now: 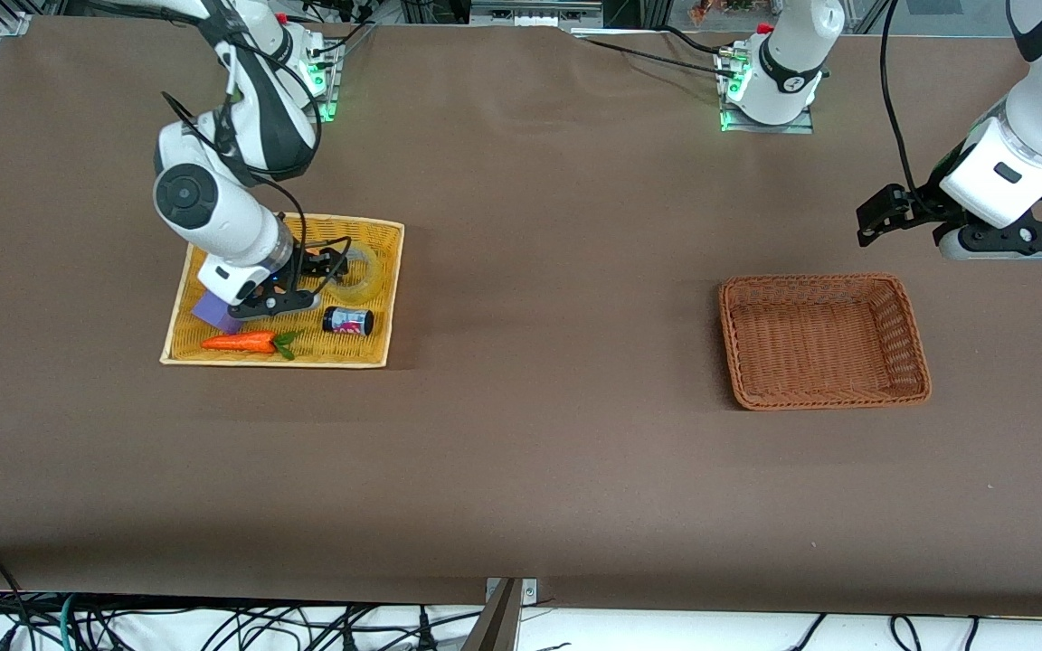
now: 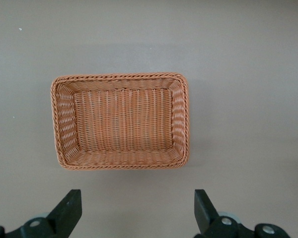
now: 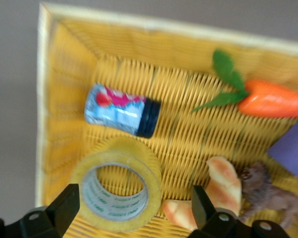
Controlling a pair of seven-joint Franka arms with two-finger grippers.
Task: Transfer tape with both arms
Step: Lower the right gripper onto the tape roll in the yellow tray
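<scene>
The tape (image 1: 367, 276), a yellowish translucent roll, lies flat in the yellow basket (image 1: 392, 298) at the right arm's end of the table. My right gripper (image 1: 329, 268) is low over the basket and open. In the right wrist view the tape (image 3: 150, 174) lies between the open fingers of the right gripper (image 3: 134, 201); nothing is gripped. My left gripper (image 1: 874, 221) is open and empty, up in the air above the table beside the brown wicker basket (image 1: 824, 280). In the left wrist view this gripper (image 2: 136, 204) hangs above the table next to that basket (image 2: 119, 77).
The yellow basket also holds a small light-blue and pink can with a black lid (image 3: 121, 110), a toy carrot (image 3: 273, 99), a croissant (image 3: 223, 183), a purple piece (image 3: 294, 151) and a brown toy animal (image 3: 268, 194). The croissant lies close to one right finger. The brown basket holds nothing.
</scene>
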